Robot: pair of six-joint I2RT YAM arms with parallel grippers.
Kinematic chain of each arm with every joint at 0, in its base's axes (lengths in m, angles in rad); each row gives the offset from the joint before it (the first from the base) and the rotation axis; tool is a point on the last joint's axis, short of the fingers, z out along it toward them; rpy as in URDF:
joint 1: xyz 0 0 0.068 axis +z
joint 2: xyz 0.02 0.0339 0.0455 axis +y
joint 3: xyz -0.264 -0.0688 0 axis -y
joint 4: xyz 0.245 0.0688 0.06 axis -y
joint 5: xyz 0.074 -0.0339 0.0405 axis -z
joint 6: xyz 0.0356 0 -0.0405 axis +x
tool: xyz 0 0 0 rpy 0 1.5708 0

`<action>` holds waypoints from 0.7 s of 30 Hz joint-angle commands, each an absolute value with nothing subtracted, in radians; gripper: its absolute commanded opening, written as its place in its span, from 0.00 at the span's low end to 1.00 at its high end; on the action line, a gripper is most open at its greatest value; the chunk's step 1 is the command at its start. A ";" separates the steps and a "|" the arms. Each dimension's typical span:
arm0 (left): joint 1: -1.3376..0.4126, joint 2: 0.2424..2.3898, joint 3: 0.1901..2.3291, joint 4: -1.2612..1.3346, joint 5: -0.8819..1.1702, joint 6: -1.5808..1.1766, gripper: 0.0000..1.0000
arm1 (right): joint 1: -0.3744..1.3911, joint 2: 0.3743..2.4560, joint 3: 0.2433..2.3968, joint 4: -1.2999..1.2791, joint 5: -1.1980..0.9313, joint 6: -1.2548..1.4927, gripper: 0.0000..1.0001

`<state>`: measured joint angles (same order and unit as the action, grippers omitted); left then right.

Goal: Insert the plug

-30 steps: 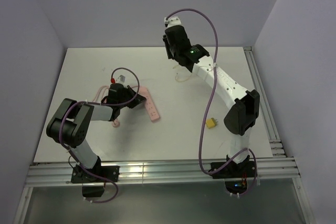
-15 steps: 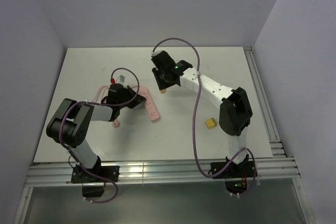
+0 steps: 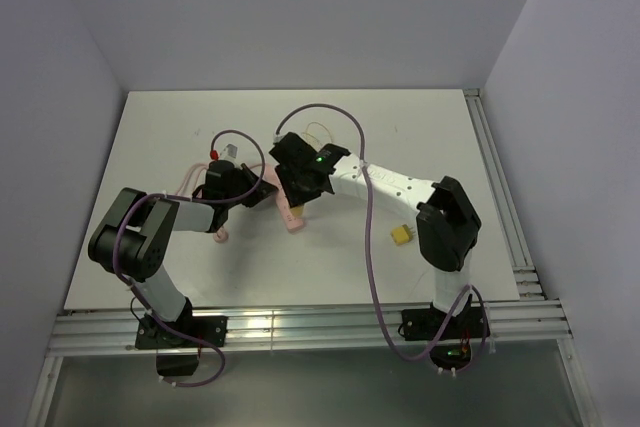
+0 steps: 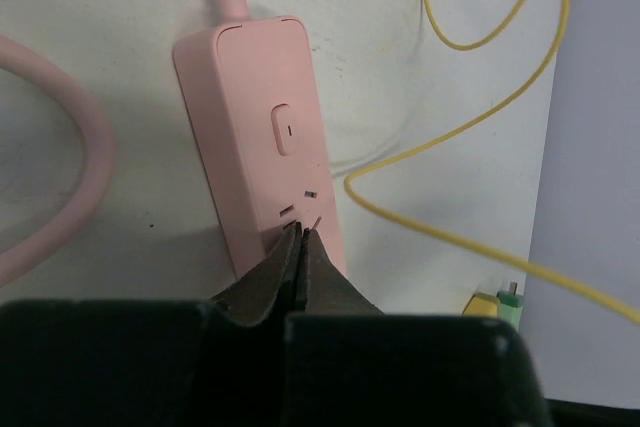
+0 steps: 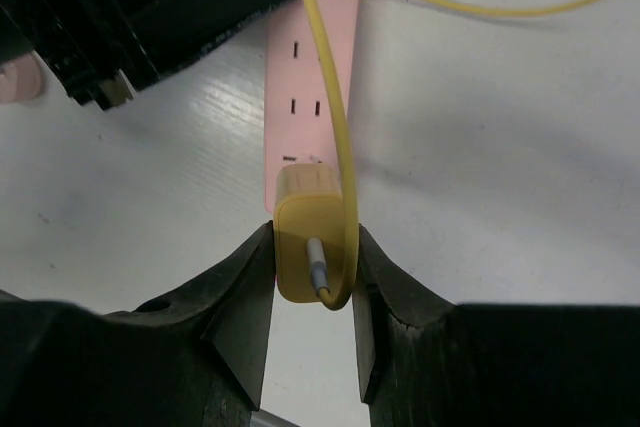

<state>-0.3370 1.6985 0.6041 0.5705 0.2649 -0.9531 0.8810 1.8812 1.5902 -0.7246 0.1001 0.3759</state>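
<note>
A pink power strip [image 3: 293,222] lies left of the table's middle. Its switch end shows in the left wrist view [image 4: 265,147] and its rows of slots in the right wrist view [image 5: 315,77]. My right gripper [image 5: 312,277] is shut on a yellow plug [image 5: 308,237], one finger on each side. The plug sits over the strip's end nearest the right wrist camera, and its prongs are hidden. A thin yellow cable [image 5: 335,97] loops from the plug's back over the strip. My left gripper [image 4: 301,230] is shut, its tips on the strip's top.
The strip's pink cord [image 4: 60,197] curls to the left of the left gripper. The yellow cable [image 4: 450,237] trails across the table behind the strip. A small yellow and green connector [image 3: 404,235] lies right of centre. Walls close in the table's back and sides.
My right arm has swung from the back of the table down and left, bringing the plug to the strip's end. The left arm has stayed put.
</note>
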 commanded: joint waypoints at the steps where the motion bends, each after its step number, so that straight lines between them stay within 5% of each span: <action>1: -0.348 1.717 0.548 0.382 0.316 -0.936 0.00 | 0.911 1.812 1.562 -0.704 0.155 0.442 0.00; 21: -0.348 1.709 0.537 0.393 0.330 -0.940 0.00 | 0.968 1.839 1.497 -0.581 0.290 0.495 0.00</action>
<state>-0.3351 1.6966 0.5903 0.5903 0.2668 -0.9642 0.9470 1.8729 1.5024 -0.6373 0.2466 0.4862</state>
